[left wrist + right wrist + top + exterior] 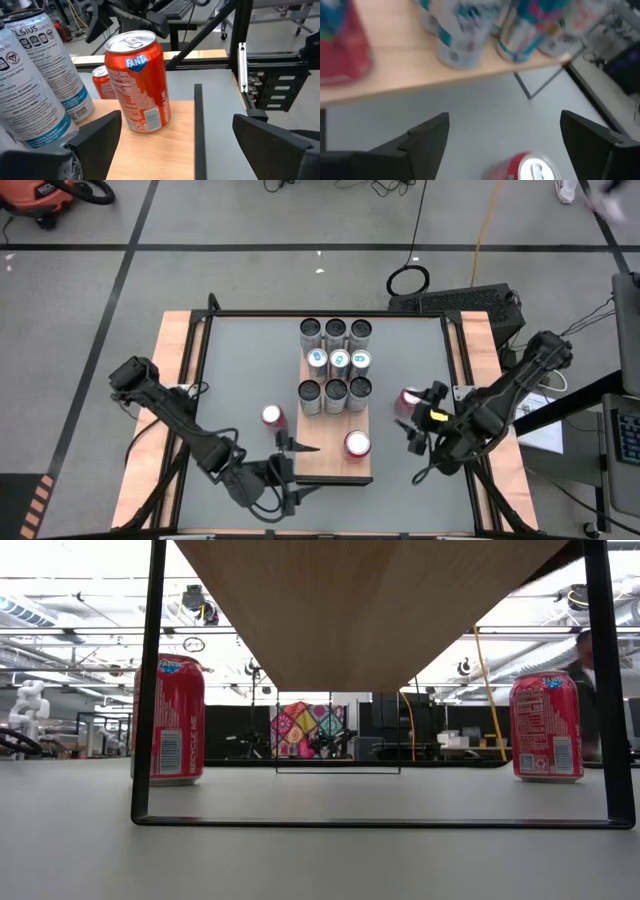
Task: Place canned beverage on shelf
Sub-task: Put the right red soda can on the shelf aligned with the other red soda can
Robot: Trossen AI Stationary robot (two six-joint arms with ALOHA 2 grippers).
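Note:
The shelf (322, 462) is a light-brown board on a dark frame in the middle of the table. Its far part carries several silver and white cans (335, 363). An orange-red Fanta can (137, 82) stands upright on its near right part. One red can (272, 416) stands on the table left of the shelf. Another red can (406, 401) stands on the table to its right. My left gripper (300, 470) is open at the shelf's near left corner, facing the Fanta can. My right gripper (505, 145) is open above the right red can (525, 169), not touching it.
Pale wooden strips (178, 380) edge the grey tabletop. The low view looks under the shelf's board (370, 600) between its dark frame legs (148, 680), with the two red cans (168, 720) (545, 727) on the table to either side. A keyboard (460, 300) lies off the table's right side.

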